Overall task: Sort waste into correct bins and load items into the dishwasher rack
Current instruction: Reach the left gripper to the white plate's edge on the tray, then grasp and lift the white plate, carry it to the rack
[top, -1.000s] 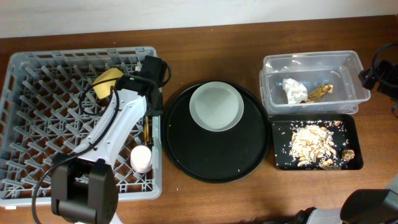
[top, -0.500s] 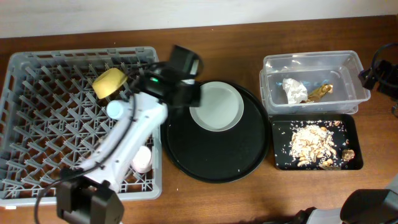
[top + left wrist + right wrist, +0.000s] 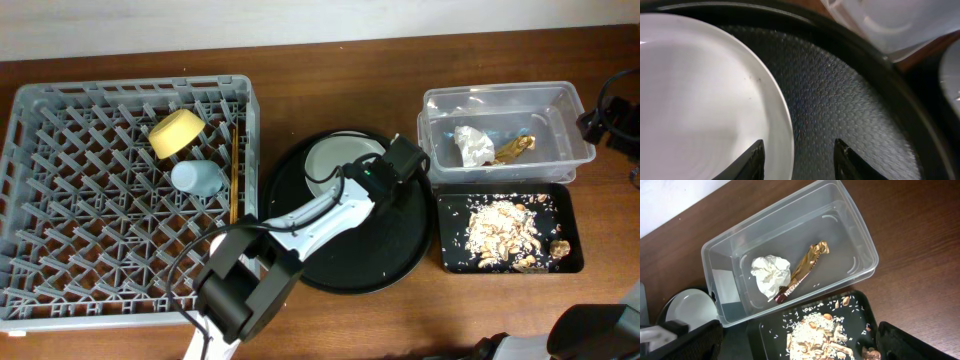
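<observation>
My left gripper [image 3: 392, 172] is open at the right rim of the pale plate [image 3: 335, 165], which lies on the big round black tray [image 3: 300, 240]. In the left wrist view its jaws [image 3: 797, 160] straddle the plate's edge [image 3: 700, 90], one finger over the plate and one over the tray. The grey dishwasher rack [image 3: 60, 100] holds the yellow bowl [image 3: 177, 132], the blue cup [image 3: 198, 178] and the chopsticks [image 3: 233, 170]. The pink cup is hidden. My right gripper [image 3: 800, 342] is open and empty above the bins. The tissue [image 3: 770, 272] and gold wrapper [image 3: 802, 272] lie in the clear tub [image 3: 840, 210].
The shallow black tray [image 3: 455, 255] in front of the clear tub [image 3: 500, 100] holds food scraps [image 3: 505, 232]. My left arm stretches from the front of the rack across the round tray. The right arm [image 3: 615, 115] sits at the table's right edge.
My left arm has swung from the right side of the rack, across the round tray, to the plate's right rim. The right arm has not moved.
</observation>
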Tool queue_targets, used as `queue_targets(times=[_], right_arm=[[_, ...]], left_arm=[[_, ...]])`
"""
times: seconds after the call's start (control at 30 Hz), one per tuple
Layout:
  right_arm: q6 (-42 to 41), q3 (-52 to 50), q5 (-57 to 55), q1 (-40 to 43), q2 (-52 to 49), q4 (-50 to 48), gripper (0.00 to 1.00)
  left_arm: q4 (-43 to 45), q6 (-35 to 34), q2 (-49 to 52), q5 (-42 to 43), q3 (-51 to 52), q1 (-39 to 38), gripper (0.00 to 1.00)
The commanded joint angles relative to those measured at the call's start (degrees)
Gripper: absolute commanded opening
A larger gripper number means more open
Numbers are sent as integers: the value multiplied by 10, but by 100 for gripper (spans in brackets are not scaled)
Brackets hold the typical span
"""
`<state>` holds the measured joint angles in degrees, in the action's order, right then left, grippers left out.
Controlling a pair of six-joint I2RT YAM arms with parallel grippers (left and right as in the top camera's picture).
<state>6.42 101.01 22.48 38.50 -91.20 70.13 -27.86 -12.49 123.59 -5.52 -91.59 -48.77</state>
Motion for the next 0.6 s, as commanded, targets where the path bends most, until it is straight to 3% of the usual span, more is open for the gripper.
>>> queue_targets(times=[0.0,0.43,0.53,0.57], right_arm=[[0,2,-3,2,-2,0,99],[-1,2,-3,2,-2,0,99],[-1,2,-3,2,-2,0,99],[-1,2,-3,2,-2,0,99]], left_arm=[[6,19,13,-25,2,1,44],[16,19,55,-26,2,-10,42],[9,19,58,-48,2,-10,1],[8,19,57,-58,1,-10,1]])
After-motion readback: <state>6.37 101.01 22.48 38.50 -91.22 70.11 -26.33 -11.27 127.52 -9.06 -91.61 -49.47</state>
